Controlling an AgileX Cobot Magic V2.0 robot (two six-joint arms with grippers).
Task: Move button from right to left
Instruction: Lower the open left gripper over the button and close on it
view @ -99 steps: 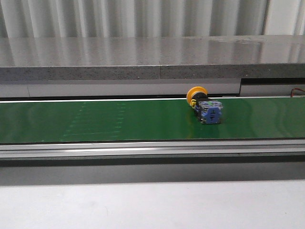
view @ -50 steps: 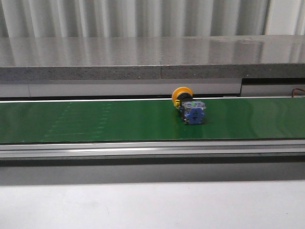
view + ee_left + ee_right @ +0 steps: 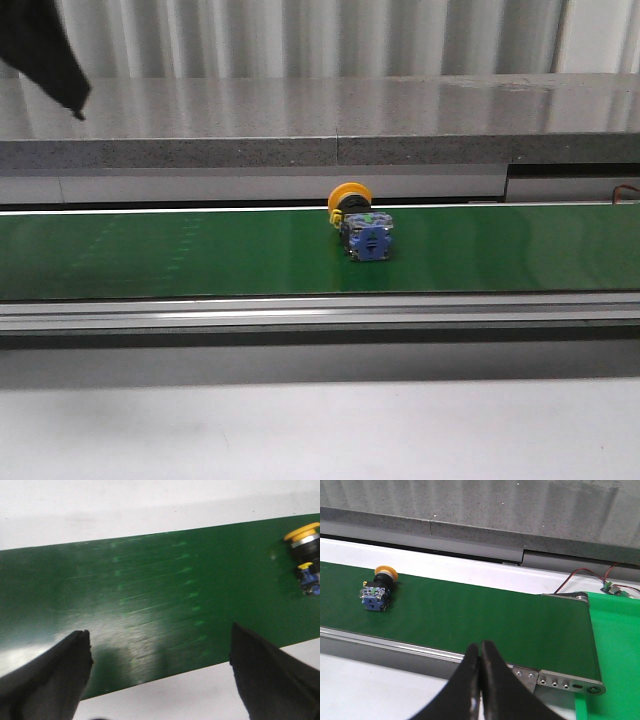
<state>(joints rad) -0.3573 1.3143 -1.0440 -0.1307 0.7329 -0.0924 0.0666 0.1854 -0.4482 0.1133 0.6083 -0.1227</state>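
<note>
Since a second ago the button (image 3: 359, 222) had travelled leftward along the green conveyor belt (image 3: 200, 255) to near its middle, lying on its side, yellow cap toward 11 o'clock. Left gripper (image 3: 160, 672) hovered over the belt, fingers spread wide and empty. Right gripper (image 3: 481, 652) was pinched closed, holding nothing.

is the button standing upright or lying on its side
On its side: the button lies on the green belt, yellow cap pointing away toward the far edge, blue body nearest the camera.
</note>
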